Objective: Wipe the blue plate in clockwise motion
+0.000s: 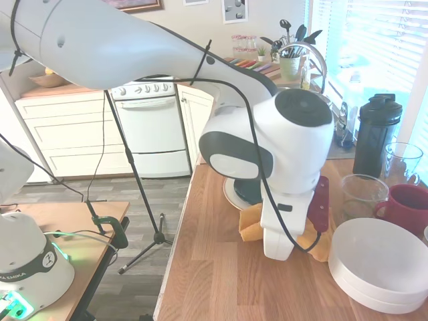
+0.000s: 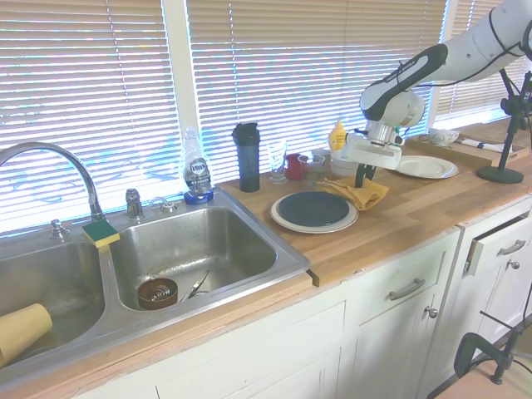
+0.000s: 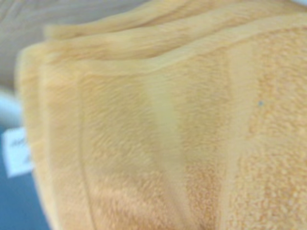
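The blue plate point(image 2: 312, 208) is lying flat on a larger cream plate point(image 2: 287, 222), on the wooden worktop point(image 2: 416, 218) near its front edge, between the sink point(image 2: 195, 249) and me. It is sitting just beside my gripper point(image 2: 363, 177), on the sink side and slightly nearer the front edge, and my fingers are not touching it. I am gripping a folded yellow towel point(image 2: 363, 194) that is lying on the worktop just beside the cream plate's rim; in the wrist view the towel point(image 3: 172, 129) is filling nearly the whole picture, with a sliver of blue plate point(image 3: 19, 206) showing at one corner. My fingers are pinched on the cloth. Behind me, toward the window edge of the worktop, a red mug point(image 1: 408, 206), a clear glass measuring cup point(image 1: 361, 195) and a black shaker bottle point(image 2: 247, 156) are standing, and a stack of white plates point(image 1: 381, 264) is resting near me
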You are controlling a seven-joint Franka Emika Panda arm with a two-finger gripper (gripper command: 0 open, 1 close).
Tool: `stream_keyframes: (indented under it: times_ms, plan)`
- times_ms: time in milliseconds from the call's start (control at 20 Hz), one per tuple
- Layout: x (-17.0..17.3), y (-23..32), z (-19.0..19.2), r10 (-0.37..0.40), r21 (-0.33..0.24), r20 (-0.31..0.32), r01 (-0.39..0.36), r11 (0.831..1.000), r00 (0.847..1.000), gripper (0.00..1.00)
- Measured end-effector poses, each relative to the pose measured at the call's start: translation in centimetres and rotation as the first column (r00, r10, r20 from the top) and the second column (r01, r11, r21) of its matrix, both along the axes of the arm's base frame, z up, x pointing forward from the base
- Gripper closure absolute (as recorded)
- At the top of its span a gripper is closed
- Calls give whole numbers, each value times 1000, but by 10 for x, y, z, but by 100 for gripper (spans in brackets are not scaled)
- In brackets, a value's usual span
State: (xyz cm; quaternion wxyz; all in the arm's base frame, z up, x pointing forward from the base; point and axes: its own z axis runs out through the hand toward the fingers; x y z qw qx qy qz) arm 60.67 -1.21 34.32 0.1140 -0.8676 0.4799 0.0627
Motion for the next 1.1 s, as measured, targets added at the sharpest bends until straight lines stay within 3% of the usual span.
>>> stream_keyframes:
  times_ms: [500, 850, 1100]
  plan:
    - [-30, 54, 67, 74, -155, 44, -67, 986, 996, 100]
    - [-46, 111, 129, 123, -210, 91, -102, 972, 988, 100]
    - [-51, 163, 141, 170, -230, 98, -143, 962, 981, 100]
